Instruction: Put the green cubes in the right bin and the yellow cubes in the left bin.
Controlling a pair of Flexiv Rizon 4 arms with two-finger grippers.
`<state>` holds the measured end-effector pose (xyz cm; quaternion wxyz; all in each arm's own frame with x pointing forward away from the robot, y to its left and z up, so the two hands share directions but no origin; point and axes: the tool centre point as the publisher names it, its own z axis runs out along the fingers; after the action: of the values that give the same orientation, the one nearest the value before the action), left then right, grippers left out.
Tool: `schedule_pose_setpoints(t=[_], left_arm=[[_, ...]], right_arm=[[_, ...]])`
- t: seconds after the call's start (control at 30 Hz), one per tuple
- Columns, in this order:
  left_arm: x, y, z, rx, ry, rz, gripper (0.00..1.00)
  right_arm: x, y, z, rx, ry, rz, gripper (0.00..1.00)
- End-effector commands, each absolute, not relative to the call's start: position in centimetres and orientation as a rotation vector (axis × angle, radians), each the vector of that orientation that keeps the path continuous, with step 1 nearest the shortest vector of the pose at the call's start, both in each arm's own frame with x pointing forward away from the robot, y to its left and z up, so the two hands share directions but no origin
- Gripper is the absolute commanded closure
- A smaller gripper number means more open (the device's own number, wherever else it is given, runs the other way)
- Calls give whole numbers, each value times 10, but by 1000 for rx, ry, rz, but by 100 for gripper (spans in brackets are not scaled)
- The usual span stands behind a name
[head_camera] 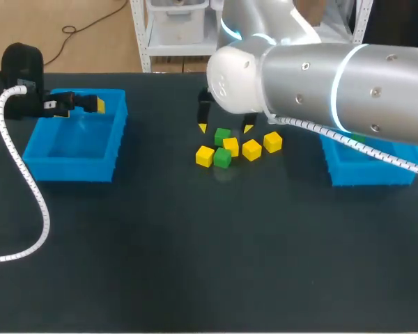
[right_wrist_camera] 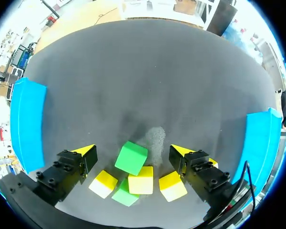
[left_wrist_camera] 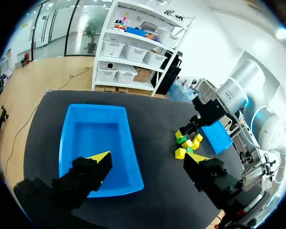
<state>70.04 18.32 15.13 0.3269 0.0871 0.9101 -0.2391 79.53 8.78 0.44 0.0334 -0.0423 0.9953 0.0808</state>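
End effector on right (right_wrist_camera: pixel 132 149) gapes over green cube (right_wrist_camera: pixel 131 159).

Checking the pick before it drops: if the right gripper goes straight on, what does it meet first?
Probably the green cube centred between the right gripper's open fingers; depth is unclear.

Premises assessed as a robotics laboratory. Grounds: left arm (head_camera: pixel 17 69) and right arm (head_camera: pixel 334 76) stationed at a black test table (head_camera: pixel 195 250). A blue left bin (head_camera: pixel 73 165) sits below the left gripper (left_wrist_camera: pixel 148 157). Small coloured cubes (head_camera: pixel 251 149) lie directly under the right gripper (head_camera: pixel 225 128).
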Motion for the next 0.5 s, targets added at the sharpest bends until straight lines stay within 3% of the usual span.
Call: schedule_pose_setpoints(t=[0.03, 0.5], left_arm=[[700, 185, 150, 231, 2375, -635, 0], [700, 185, 150, 231, 2375, -635, 0]], right_arm=[[802, 94, 2, -141, 3072, 241, 0], [793, 99, -3, -165, 3088, 212, 0]])
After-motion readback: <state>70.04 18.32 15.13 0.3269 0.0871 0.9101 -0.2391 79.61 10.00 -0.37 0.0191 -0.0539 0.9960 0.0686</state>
